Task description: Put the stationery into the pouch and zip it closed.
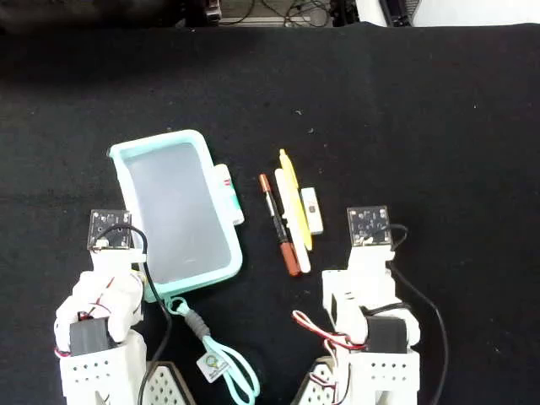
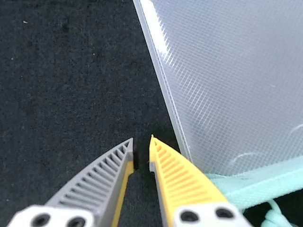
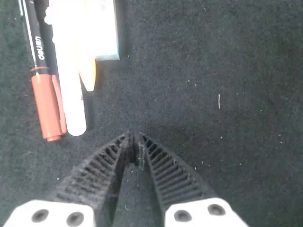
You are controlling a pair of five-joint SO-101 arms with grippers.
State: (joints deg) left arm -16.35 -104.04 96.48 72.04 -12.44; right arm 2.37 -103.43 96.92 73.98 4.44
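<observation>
The pouch point(image 1: 173, 211) lies flat on the worktop, left of the middle and toward the near edge, with its cord point(image 1: 215, 354) trailing off its near corner. It looks like a soft, clear sleeve with a mint rim, so I judge it light and floppy. It would likely slide on the black cloth when pushed, so one pincer should pin the rim or the cord end while the other loads it. Whether the zip stands open I cannot tell.

The stationery sits in a tight row just right of the pouch, near the worktop's middle: a brown pen point(image 1: 279, 226), a white pen point(image 1: 293, 229), a yellow pen point(image 1: 291, 190) and an eraser point(image 1: 311, 210). The pens look stiff, light and smooth. They touch one another, so taking one at mid-barrel may nudge the others; an outer piece, the eraser or the brown pen, seems the easiest first grasp. A small white piece point(image 1: 226, 196) rests against the pouch's right edge; what it is I cannot tell.

The left pincer point(image 2: 141, 140) is closed to a narrow slit and holds nothing. It hangs over bare cloth just beside the pouch's point(image 2: 236, 85) left edge.

The right pincer point(image 3: 135, 137) is likewise closed to a slit and empty, over cloth near the ends of the brown pen point(image 3: 40, 90) and white pen point(image 3: 72, 85).
</observation>
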